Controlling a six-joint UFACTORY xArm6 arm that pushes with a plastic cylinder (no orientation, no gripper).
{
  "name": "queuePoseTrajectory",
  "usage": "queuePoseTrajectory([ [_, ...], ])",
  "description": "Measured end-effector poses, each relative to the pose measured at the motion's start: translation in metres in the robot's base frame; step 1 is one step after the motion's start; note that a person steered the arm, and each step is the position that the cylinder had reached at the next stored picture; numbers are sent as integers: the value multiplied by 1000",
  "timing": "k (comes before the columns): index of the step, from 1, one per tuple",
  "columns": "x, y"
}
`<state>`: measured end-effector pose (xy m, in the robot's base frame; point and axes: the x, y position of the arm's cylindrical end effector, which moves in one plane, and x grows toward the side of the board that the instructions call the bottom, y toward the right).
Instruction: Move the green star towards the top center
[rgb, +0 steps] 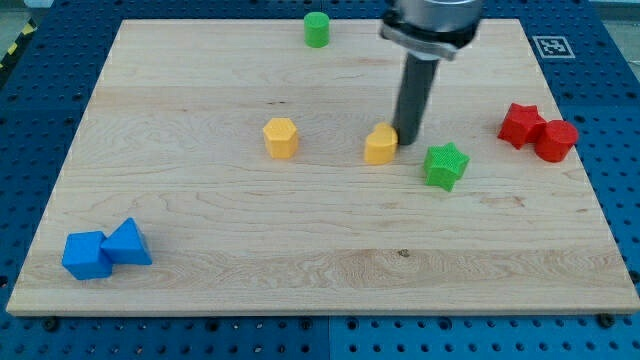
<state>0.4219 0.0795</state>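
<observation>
The green star (445, 166) lies on the wooden board (320, 260), right of the middle. My tip (408, 139) stands just up and to the left of the star, a small gap away. It sits right beside a yellow block (381, 145), at that block's right edge. The rod rises from the tip to the arm at the view's top.
A yellow hexagonal block (281, 138) lies left of centre. A green cylinder (317, 29) stands at the top centre. A red star (521, 125) and a red cylinder (555, 140) touch at the right. A blue cube (85, 255) and a blue triangular block (128, 243) sit at the bottom left.
</observation>
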Motion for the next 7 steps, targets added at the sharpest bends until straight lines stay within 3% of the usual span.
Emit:
queuePoseTrajectory([
  [1, 13, -29],
  [4, 94, 52],
  [5, 94, 78],
  [7, 67, 76],
])
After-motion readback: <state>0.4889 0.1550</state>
